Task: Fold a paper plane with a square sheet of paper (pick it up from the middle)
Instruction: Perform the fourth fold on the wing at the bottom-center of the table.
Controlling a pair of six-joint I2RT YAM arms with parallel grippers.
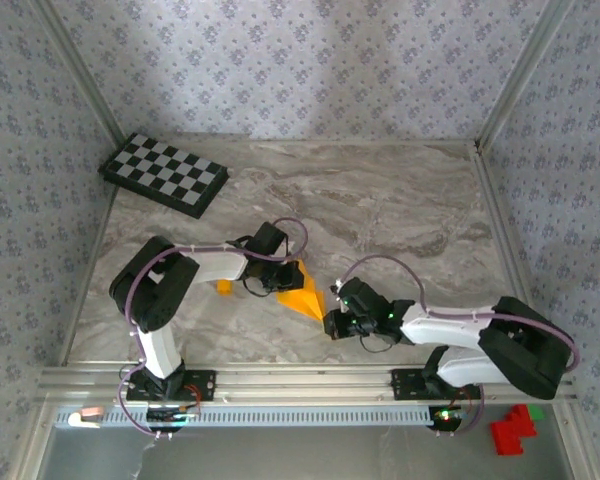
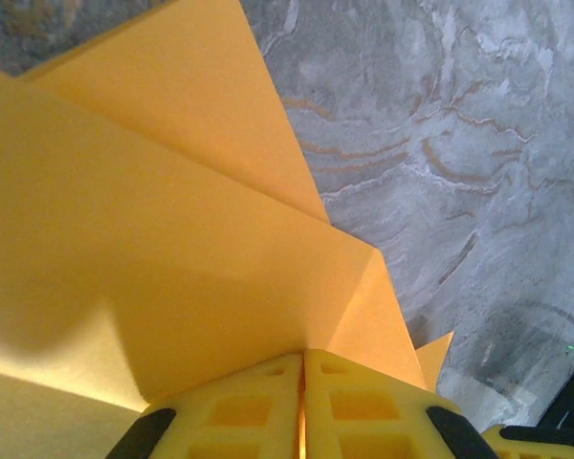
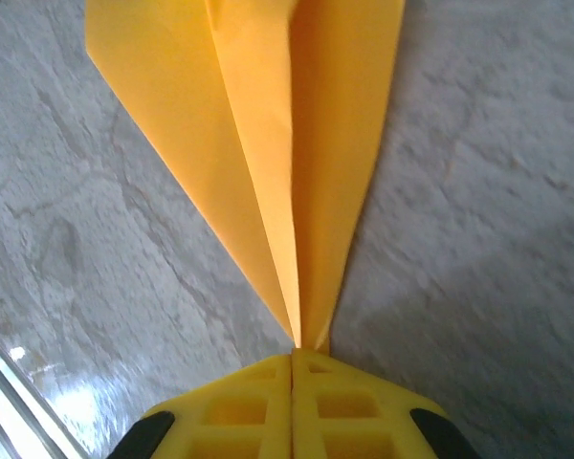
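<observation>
The orange-yellow paper plane [image 1: 304,292] is held just above the marble table between both arms, a folded pointed dart. My left gripper [image 1: 283,273] is shut on its wide rear end; in the left wrist view the paper plane [image 2: 172,249] fans out from the closed yellow fingers [image 2: 258,411]. My right gripper [image 1: 332,322] is shut on the pointed nose; in the right wrist view the paper plane [image 3: 277,163] narrows with its centre crease into the closed yellow fingers [image 3: 249,406].
A small orange block [image 1: 223,288] lies just left of the left gripper, partly behind the arm. A checkered board [image 1: 164,173] sits at the back left. Metal frame posts and patterned walls border the marble table [image 1: 400,200]. Red blocks [image 1: 511,430] lie off the front rail.
</observation>
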